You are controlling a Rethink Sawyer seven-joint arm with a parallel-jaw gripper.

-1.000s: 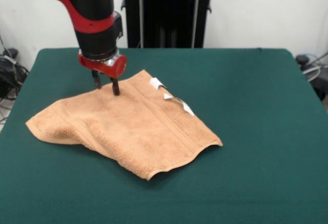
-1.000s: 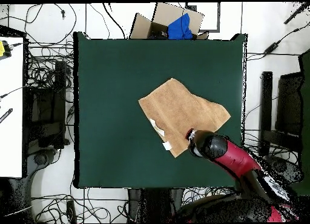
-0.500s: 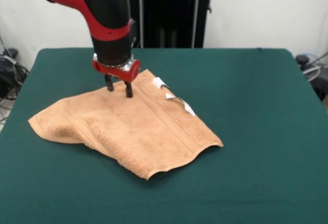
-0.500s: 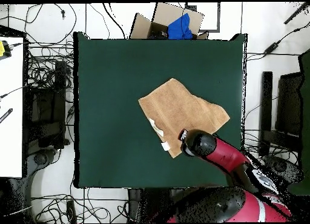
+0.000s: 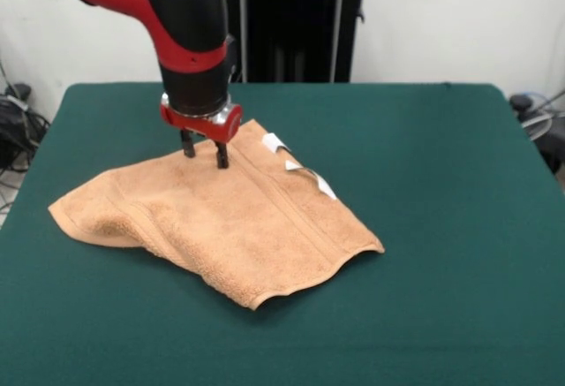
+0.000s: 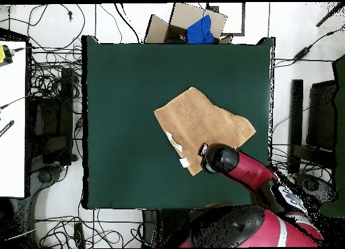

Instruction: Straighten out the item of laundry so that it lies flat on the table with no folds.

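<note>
The claw, fingers apart, stands on the rumpled towel near its tags.

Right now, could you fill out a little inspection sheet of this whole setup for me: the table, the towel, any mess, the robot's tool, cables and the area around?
Surface: table, dark green cloth top, bare around the towel.
Job's things: orange-tan towel, not flat; its left end looks doubled over and the front edge ripples. Two white tags on its far right edge.
Clutter: nothing seen on the table.
Tool: tool tips down on the towel's far edge, fingers apart, gripping nothing.
Cables: many loose cables on the floor around the table, none on it.
Surroundings: cardboard box with a blue thing inside beyond one table edge; white bench at one side.
</note>
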